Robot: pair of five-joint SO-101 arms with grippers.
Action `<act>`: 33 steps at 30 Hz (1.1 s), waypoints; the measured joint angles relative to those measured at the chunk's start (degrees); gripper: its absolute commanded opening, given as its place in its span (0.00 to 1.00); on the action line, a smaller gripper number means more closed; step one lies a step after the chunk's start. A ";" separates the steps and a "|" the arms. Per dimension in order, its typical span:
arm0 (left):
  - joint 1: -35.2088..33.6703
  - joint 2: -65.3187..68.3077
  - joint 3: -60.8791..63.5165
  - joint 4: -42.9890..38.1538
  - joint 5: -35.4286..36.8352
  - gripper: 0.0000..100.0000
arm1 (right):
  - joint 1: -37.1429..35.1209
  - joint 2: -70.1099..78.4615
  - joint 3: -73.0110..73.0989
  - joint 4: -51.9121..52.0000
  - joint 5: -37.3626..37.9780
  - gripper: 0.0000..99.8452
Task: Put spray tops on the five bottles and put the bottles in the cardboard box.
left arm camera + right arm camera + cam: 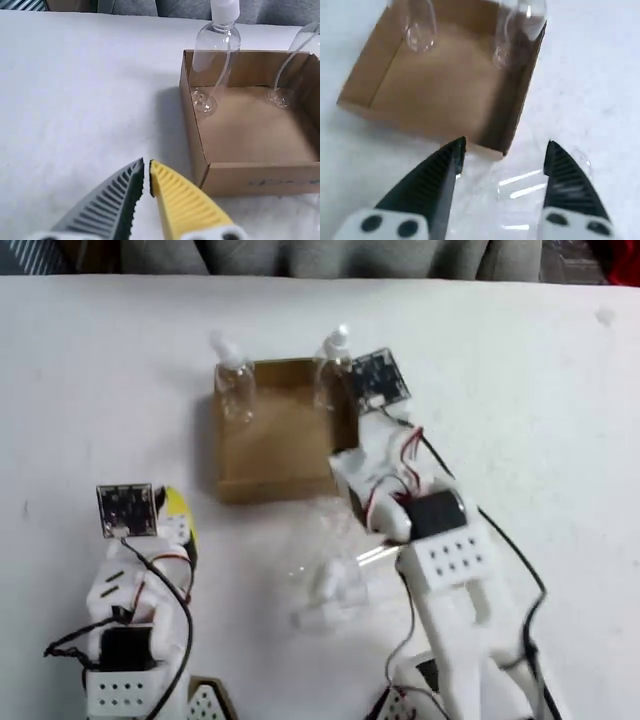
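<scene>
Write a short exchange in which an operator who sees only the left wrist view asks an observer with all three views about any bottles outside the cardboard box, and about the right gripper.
Operator: I see two standing bottles in the cardboard box. Are any outside it?
Observer: Yes. Clear loose bottles lie on the table in front of the box. I cannot count them.
Operator: Where is the right gripper?
Observer: The right gripper is open by the box's near corner, with one of the loose bottles between its fingers. I cannot tell whether they touch it.
</scene>
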 measured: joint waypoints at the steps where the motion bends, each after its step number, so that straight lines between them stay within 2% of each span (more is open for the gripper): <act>1: 0.00 0.00 0.00 0.00 0.00 0.02 | 0.00 -1.85 0.00 3.08 1.49 0.20; 5: 0.00 0.00 0.00 0.00 0.00 0.02 | 1.05 -7.74 0.00 14.77 7.47 0.20; 9: 0.00 0.00 0.00 0.35 0.00 0.02 | 5.89 -10.37 0.00 23.30 14.86 0.20; 12: 0.00 0.00 0.00 1.05 0.00 0.02 | 11.87 -10.37 0.00 25.23 22.59 0.20; 19: 0.00 0.00 0.00 1.05 0.00 0.02 | 28.22 -8.09 2.46 26.55 46.33 0.20; 25: 0.00 0.00 0.00 1.05 0.00 0.02 | 40.53 -8.09 12.66 22.07 47.82 0.20; 29: 0.00 0.00 0.00 1.05 0.00 0.02 | 48.09 -8.62 20.75 14.86 42.20 0.20; 33: 0.00 0.00 0.00 1.05 0.00 0.02 | 51.87 -11.08 27.96 10.02 32.97 0.20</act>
